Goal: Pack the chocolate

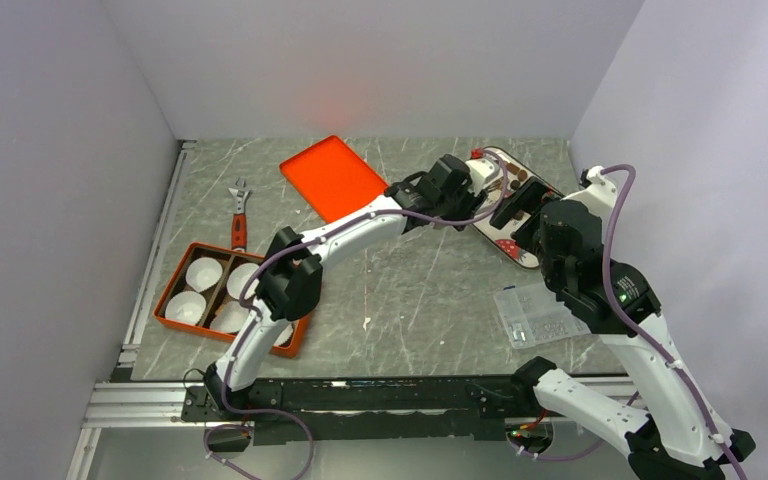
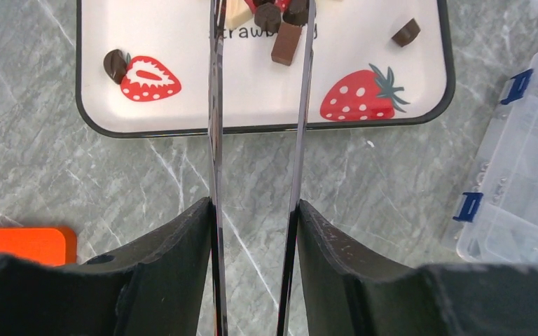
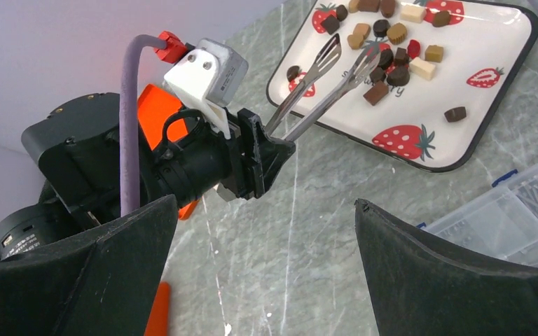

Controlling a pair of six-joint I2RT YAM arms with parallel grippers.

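The chocolate [image 3: 385, 42] is several small brown, dark and tan pieces on a white strawberry-print tray [image 3: 462, 119]. My left gripper [image 2: 256, 203] is shut on a pair of metal tongs [image 2: 215, 140]. The tongs' tips [image 3: 364, 63] reach over the middle cluster, with a brown bar [image 2: 286, 43] and dark pieces between the blades. In the top view the left gripper [image 1: 480, 185] is at the tray [image 1: 505, 245]. My right gripper [image 3: 266, 203] is open and empty, above the tray in the top view [image 1: 525, 205].
An orange box [image 1: 175, 285] with white paper cups sits at the left front. An orange lid [image 1: 330, 178] lies at the back. A wrench [image 1: 239, 215] lies left of it. A clear plastic compartment box [image 1: 540, 315] lies right of centre, close to the tray.
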